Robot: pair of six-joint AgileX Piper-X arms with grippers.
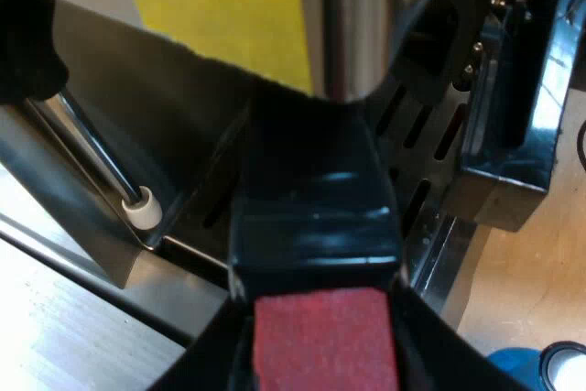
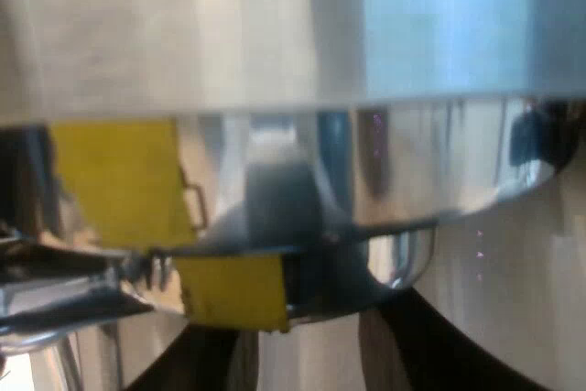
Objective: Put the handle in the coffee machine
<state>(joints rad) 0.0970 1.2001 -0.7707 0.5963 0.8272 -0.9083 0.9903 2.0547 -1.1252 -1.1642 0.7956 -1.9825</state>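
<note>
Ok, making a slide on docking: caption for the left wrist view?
Left tool grips the red-ended handle at the front of the espresso machine.

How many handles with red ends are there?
1. The handle, its red end showing, is held in the left tool, pointing at the espresso machine. Another could be hidden behind the machine.

Obstacles: white-tipped metal wand (image 1: 92,153) just beside handle (image 1: 316,226); slotted drip tray (image 1: 419,197) beneath it. Free passage: bare worktop (image 1: 522,286) near blue tamper (image 1: 515,365).
</note>
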